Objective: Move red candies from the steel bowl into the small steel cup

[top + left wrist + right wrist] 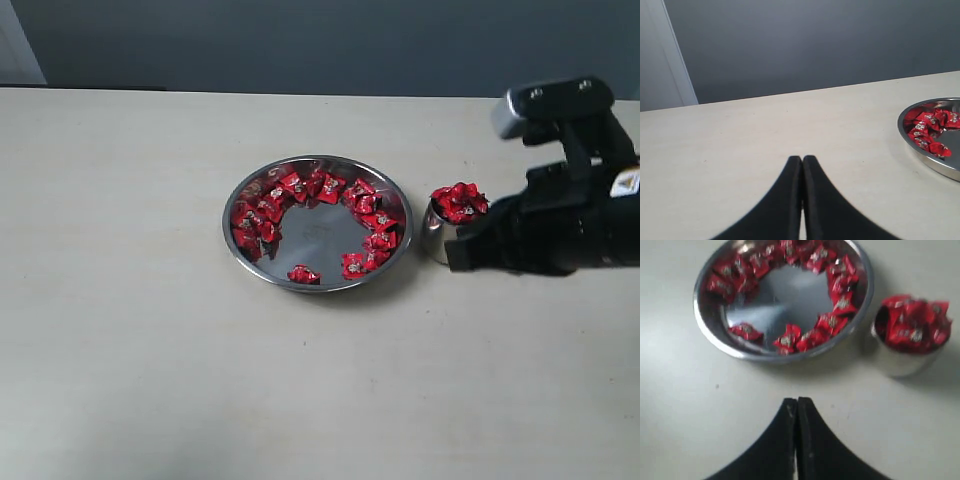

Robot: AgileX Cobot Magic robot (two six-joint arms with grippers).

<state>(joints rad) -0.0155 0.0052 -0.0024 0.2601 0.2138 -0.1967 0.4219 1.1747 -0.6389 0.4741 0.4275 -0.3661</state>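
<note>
Small steel cup (433, 238) is heaped past its rim with red candies (459, 200), just beside steel bowl (318, 160), where many remain. Left pincer (802, 162) and right pincer (797, 407) are pressed together, empty. Judged risk: heap toppled onto counter (150, 350) if more is added or the cup is nudged.

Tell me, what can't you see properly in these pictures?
Exterior view: the black arm covers the small steel cup's right side.
Left wrist view: the picture's edge cuts off the steel bowl.
Right wrist view: blur hides the red candies' pale marks.
</note>
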